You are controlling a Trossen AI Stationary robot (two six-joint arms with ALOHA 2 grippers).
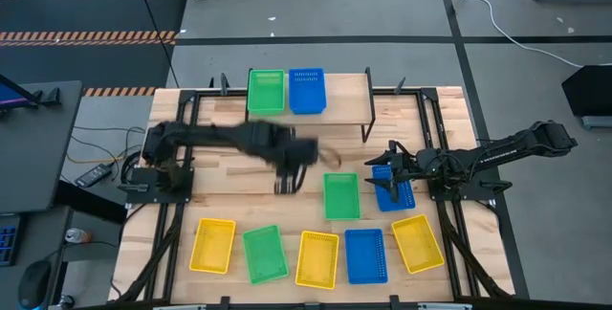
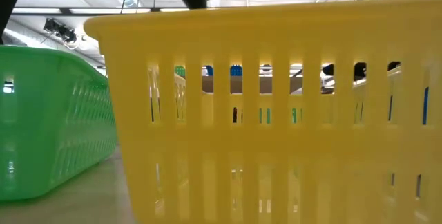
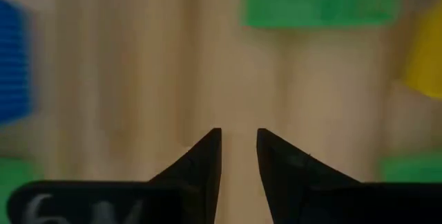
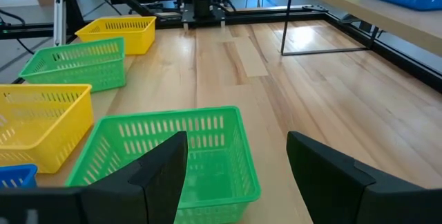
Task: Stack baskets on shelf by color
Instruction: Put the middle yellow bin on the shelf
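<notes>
The left gripper (image 1: 287,178) hangs over bare table (image 1: 229,190), its fingers (image 3: 204,162) nearly together with only a thin gap and nothing between them. A loose green basket (image 1: 341,195) lies just beside it. The right gripper (image 1: 384,178) is spread wide over a blue basket (image 1: 394,191). On the shelf (image 1: 346,95), a green (image 1: 266,91) and a blue (image 1: 307,90) basket sit side by side, the rest of the board bare. Five baskets line the near table edge.

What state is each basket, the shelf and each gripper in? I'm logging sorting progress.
Shelf: two baskets on it, right part bare.
Shelf green basket: upright, unstacked.
Shelf blue basket: upright, unstacked.
Middle green basket: upright on table.
Middle blue basket: upright on table.
Front row baskets: five, upright, unstacked.
Left gripper: partly open, empty.
Right gripper: open, empty.
</notes>
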